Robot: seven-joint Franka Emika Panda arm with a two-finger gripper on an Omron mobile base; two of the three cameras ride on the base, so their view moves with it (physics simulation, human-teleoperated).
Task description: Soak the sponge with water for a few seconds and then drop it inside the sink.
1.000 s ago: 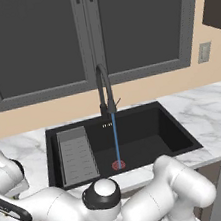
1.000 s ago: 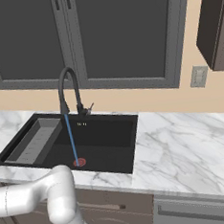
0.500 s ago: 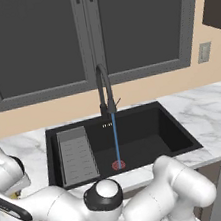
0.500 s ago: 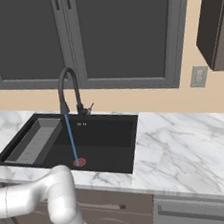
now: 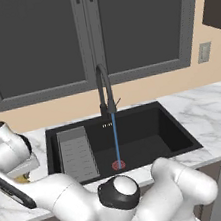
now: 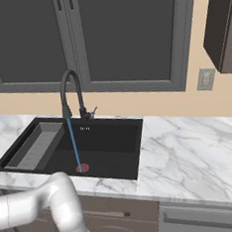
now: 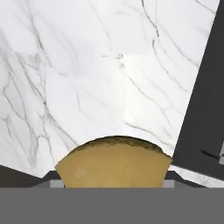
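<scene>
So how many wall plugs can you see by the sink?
1. The grey wall outlet sits on the tan wall above the marble counter, right of the sink. Others could hide beyond the picture edges.

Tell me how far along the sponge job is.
Done: the water is running from the faucet into the sink. In hand: the sponge sits between the tool's fingers over the marble counter, left of the basin. Left: carry it under the stream, soak it briefly, then drop it in the sink.
</scene>
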